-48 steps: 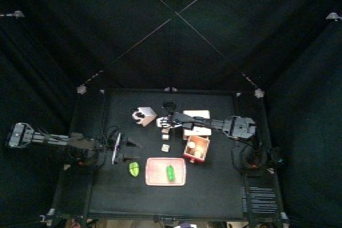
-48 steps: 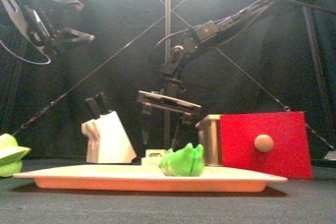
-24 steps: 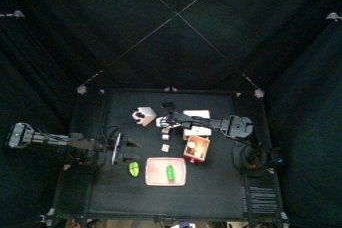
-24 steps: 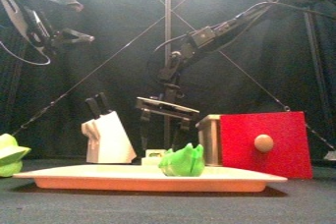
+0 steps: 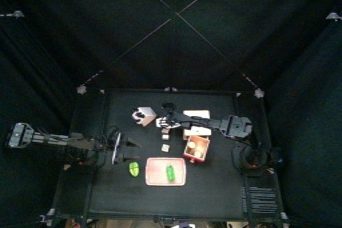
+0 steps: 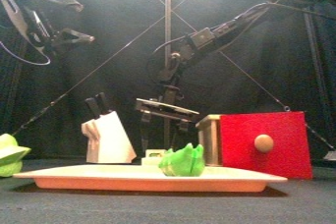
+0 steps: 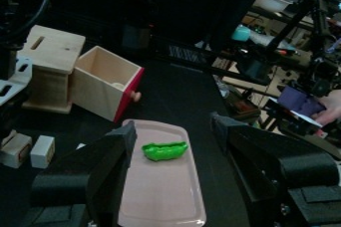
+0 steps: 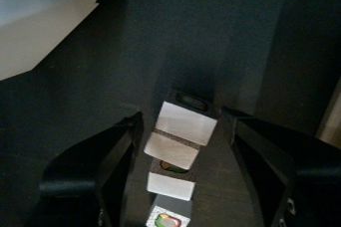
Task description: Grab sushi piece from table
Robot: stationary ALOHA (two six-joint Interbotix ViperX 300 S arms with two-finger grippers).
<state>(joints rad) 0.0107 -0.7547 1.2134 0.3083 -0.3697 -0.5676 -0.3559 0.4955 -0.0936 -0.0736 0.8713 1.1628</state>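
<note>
Right gripper [image 8: 184, 131] jaws are held wide apart in the right wrist view, straddling a row of small blocky sushi pieces [image 8: 186, 123] on the matte black table [image 8: 80, 121]; nothing is gripped. A pale slanted surface is cut off at one corner of that view.

From the top, the right gripper [image 5: 163, 123] is seen near the table's middle, beside a pale knife block [image 5: 143, 117]. The sushi under it cannot be made out. A red box [image 5: 198, 149] and a pink tray [image 5: 166, 171] lie nearer the front.

In the front view, the gripper [image 6: 168, 110] hangs between the knife block [image 6: 108, 138] and the red box [image 6: 261, 143], which carries a round wooden knob. The tray [image 6: 79, 177] hides the table behind it, and the sushi is barely visible there.

In the left wrist view, the left gripper [image 7: 173, 171] is seen open and empty above the smooth tray [image 7: 160, 186], which holds a green pod [image 7: 166, 150]. Two sushi pieces [image 7: 30, 150] are seen at the edge.
</note>
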